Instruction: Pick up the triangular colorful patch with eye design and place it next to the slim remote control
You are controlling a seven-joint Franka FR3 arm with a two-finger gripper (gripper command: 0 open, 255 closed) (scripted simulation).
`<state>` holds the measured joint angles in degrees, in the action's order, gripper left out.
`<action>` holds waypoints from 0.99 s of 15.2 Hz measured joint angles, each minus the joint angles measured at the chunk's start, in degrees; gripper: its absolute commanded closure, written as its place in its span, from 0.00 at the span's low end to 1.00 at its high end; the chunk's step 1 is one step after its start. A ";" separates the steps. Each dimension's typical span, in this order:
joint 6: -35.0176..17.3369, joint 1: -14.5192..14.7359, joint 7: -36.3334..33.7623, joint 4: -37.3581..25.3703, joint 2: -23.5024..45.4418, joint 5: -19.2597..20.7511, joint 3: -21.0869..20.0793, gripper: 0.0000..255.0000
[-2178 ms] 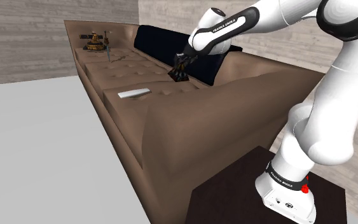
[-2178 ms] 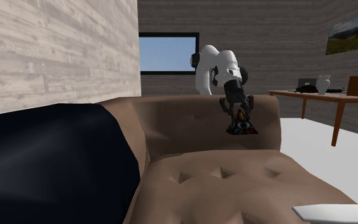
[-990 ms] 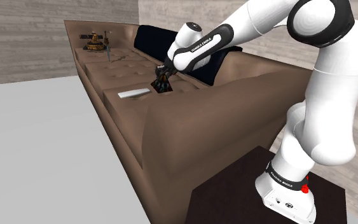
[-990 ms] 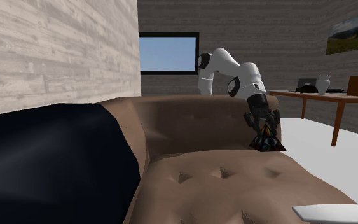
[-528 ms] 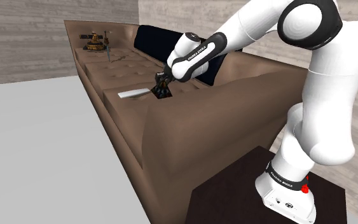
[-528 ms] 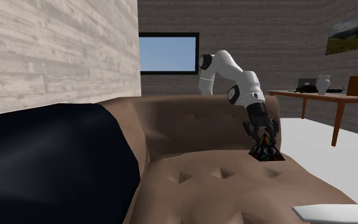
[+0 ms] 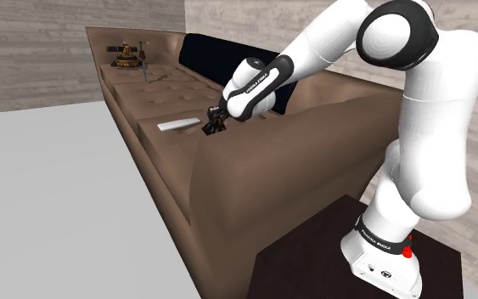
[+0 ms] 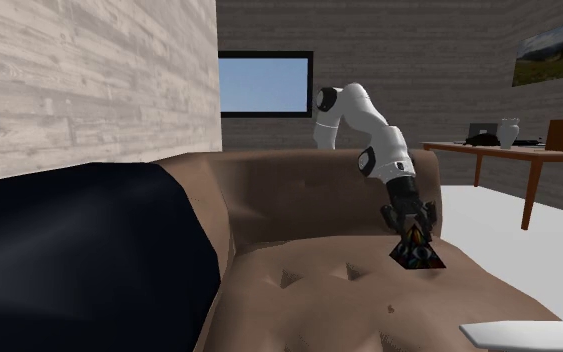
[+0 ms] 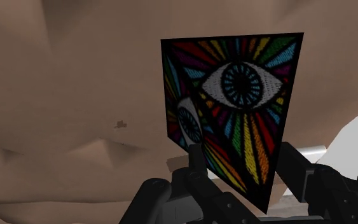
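Observation:
My black gripper is shut on the triangular patch, a black-edged piece with rainbow rays and a white-and-blue eye. In the wrist view the patch stands upright between the fingers, its narrow tip clasped. In the second exterior view the patch hangs point-up from the gripper, its base just at the brown seat cushion. The slim pale remote lies flat on the seat, a short way to the shoulder view's left of the patch. Its end shows at the second exterior view's lower right as the remote.
The brown tufted sofa runs away from the stand. A dark blue cushion leans on its backrest, and a small figurine sits at the far end. Grey floor lies beside the sofa. A wooden table stands beyond.
The gripper has carried the patch down and toward the remote, from above the seat to just at the cushion. The remote has not moved.

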<state>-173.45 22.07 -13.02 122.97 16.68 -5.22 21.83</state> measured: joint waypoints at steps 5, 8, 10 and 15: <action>-2.45 -1.62 1.00 0.30 2.10 -1.44 -1.91 1.00; -2.72 -1.85 1.13 0.30 2.35 -1.61 -2.17 1.00; -2.75 -1.89 1.15 0.29 2.39 -1.63 -2.21 1.00; -2.77 -1.89 1.15 0.27 2.38 -1.63 -2.21 0.00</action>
<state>-176.22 20.18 -11.87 123.24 19.06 -6.85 19.62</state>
